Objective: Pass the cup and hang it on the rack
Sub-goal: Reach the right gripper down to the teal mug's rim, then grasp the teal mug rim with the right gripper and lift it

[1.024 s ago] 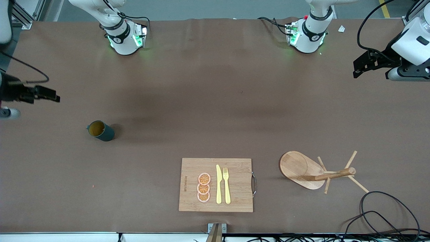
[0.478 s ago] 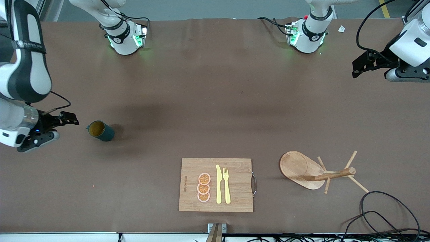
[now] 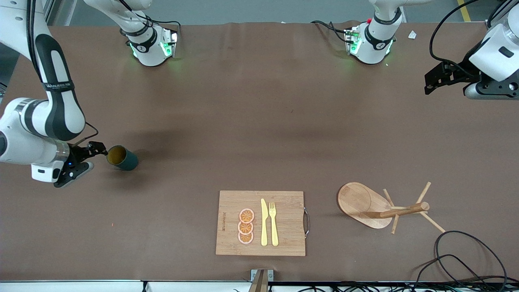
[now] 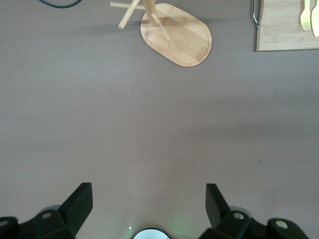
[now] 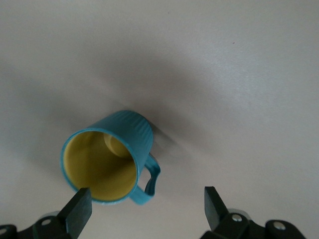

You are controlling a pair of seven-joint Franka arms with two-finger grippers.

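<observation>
Right gripper (image 3: pixel 94 151) sat at mid-left of the front view, jaws spread wide and empty, just beside the cup (image 3: pixel 122 157). Cup stood upright on the table toward the right arm's end, well apart from the rack (image 3: pixel 383 207) at lower right. In the right wrist view the cup (image 5: pixel 110 158) lay between the fingers (image 5: pixel 77 209), handle turned toward the right-hand finger.

Left gripper (image 3: pixel 436 77) waited, open and holding nothing, at upper right.

Judgement: centre the jaws across the cup wall (avoid the handle, needed free for a peg), descend squarely, close gently.
</observation>
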